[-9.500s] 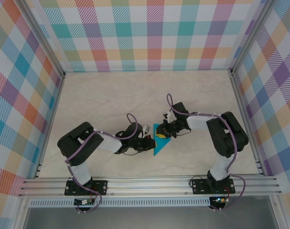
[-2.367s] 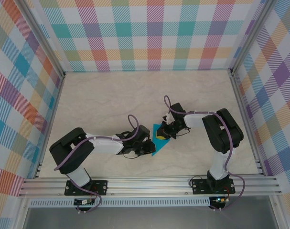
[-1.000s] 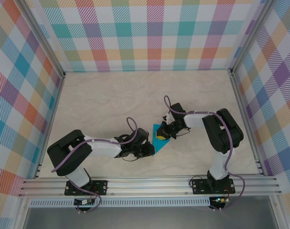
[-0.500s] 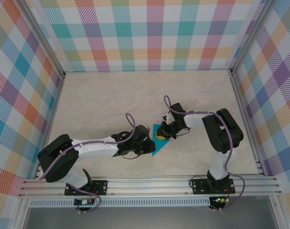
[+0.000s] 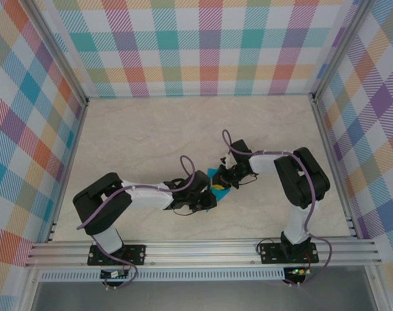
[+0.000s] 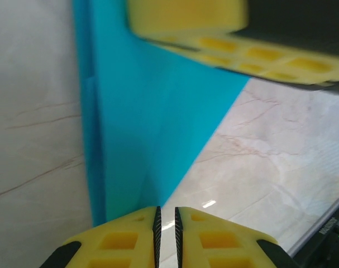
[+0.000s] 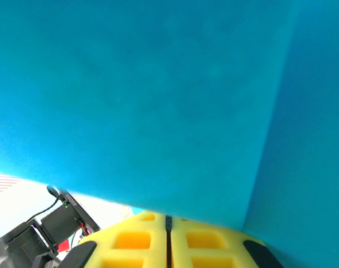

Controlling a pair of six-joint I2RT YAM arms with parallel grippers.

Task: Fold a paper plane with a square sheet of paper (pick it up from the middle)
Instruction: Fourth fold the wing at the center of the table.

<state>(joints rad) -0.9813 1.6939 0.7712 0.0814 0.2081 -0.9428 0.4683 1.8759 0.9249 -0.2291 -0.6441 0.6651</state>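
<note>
The square sheet of paper (image 5: 213, 173) lies folded into a teal-blue triangle on the table, mid-front, mostly covered by both grippers. My left gripper (image 5: 208, 199) sits low over its near tip. In the left wrist view (image 6: 166, 215) its jaws stand almost together, with bare table showing through the slit, and the paper (image 6: 152, 123) narrows to a point right at the left pad. My right gripper (image 5: 219, 186) rests on the sheet's upper part. Its pads are pressed together (image 7: 168, 220) against the paper (image 7: 158, 100). Its yellow fingers (image 6: 214, 33) cross the top of the left wrist view.
The pale marble tabletop (image 5: 151, 136) is ringed by plaid walls (image 5: 209, 52) and aluminium rails (image 5: 202, 249) along the front. Both arms reach in from the near edge and meet close together at the paper.
My left gripper slid a little to the right over the paper's lower tip and its elbow swung back in. The right arm has stayed put.
</note>
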